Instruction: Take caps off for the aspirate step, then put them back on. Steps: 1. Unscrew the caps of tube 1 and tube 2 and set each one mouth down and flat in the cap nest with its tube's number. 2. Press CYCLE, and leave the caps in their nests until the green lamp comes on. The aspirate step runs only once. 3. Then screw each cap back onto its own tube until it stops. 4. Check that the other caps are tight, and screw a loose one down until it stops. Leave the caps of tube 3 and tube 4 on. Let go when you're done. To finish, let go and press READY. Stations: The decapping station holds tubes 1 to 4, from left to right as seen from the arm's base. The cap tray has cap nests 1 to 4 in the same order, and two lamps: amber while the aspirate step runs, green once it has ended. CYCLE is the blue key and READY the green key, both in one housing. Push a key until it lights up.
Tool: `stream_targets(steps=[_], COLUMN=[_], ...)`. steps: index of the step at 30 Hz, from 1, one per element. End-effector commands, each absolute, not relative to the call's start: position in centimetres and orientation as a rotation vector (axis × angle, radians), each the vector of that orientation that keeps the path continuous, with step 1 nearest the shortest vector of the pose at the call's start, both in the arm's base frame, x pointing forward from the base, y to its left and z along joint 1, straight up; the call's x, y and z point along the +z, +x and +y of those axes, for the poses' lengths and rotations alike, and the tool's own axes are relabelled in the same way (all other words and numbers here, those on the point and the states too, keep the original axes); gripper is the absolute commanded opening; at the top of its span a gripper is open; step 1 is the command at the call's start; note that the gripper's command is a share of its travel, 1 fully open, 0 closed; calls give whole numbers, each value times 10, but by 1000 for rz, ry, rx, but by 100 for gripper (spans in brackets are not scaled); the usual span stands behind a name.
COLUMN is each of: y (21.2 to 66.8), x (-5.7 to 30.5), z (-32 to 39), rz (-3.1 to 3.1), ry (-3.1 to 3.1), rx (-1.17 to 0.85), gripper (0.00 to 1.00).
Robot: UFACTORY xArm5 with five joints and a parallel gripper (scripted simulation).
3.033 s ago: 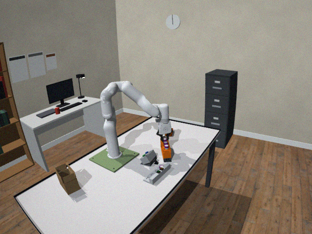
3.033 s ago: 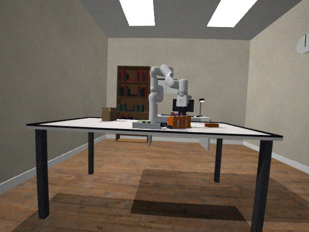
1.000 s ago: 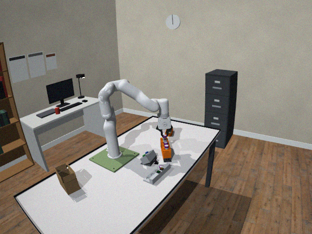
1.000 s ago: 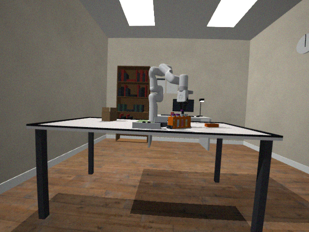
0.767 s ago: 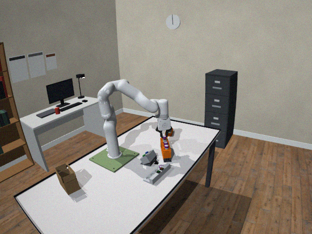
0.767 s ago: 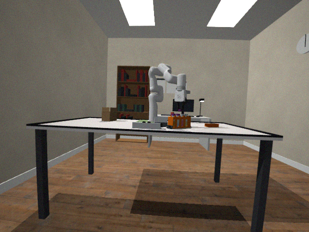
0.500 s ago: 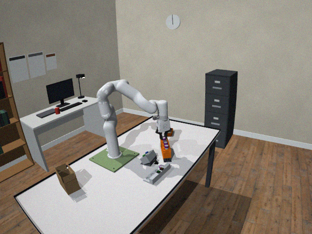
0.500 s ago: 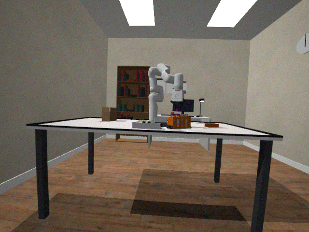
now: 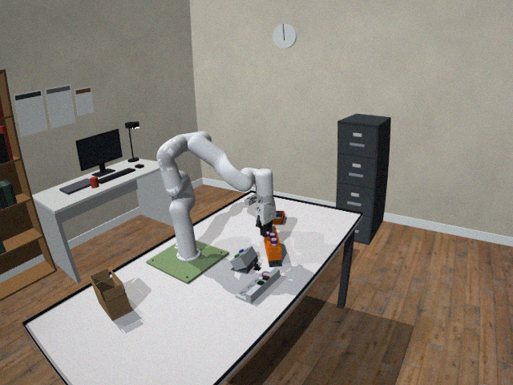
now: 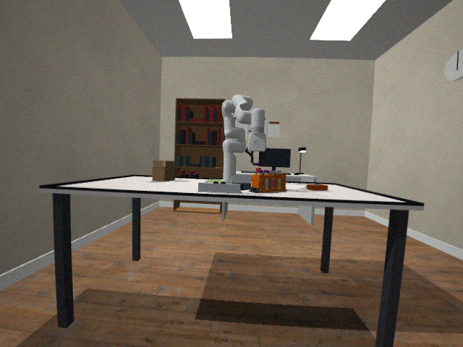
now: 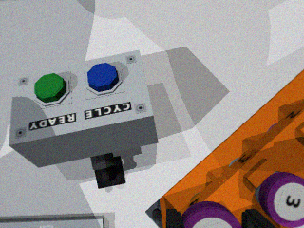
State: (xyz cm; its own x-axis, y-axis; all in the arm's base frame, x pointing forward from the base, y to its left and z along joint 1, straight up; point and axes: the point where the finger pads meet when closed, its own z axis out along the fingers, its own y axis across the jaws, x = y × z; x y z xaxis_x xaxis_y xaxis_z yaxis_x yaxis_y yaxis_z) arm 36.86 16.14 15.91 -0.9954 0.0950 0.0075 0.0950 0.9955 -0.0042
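Observation:
The orange decapping station (image 9: 273, 253) (image 10: 268, 182) (image 11: 258, 144) stands on the white table (image 9: 174, 331), with purple caps on its tubes. My gripper (image 9: 264, 232) (image 11: 211, 216) is straight above the station's far end and is shut on the purple cap of tube 2 (image 11: 211, 216) at the tube's top. Cap 3 (image 11: 288, 201) sits right beside it. The grey cap tray (image 9: 256, 290) (image 10: 218, 186) lies in front of the station with one purple cap (image 9: 264, 273) in its far nest. The grey key housing (image 9: 244, 258) (image 11: 81, 125) carries the blue CYCLE key (image 11: 102, 77) and the green READY key (image 11: 49, 87), both unlit.
A cardboard box (image 9: 111, 293) (image 10: 163, 170) stands at the table's near left. A small orange tray (image 9: 278, 216) (image 10: 317, 186) lies behind the station. The arm's base stands on a green plate (image 9: 194, 267).

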Motion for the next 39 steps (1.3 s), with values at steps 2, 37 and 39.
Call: stream_targets(steps=[2, 37, 39], y=[383, 428, 428], x=[161, 162, 162], z=[125, -8, -8], rz=[-3144, -3144, -3144], ry=[-84, -84, -84], rx=[11, 12, 12], gripper=[0, 0, 0])
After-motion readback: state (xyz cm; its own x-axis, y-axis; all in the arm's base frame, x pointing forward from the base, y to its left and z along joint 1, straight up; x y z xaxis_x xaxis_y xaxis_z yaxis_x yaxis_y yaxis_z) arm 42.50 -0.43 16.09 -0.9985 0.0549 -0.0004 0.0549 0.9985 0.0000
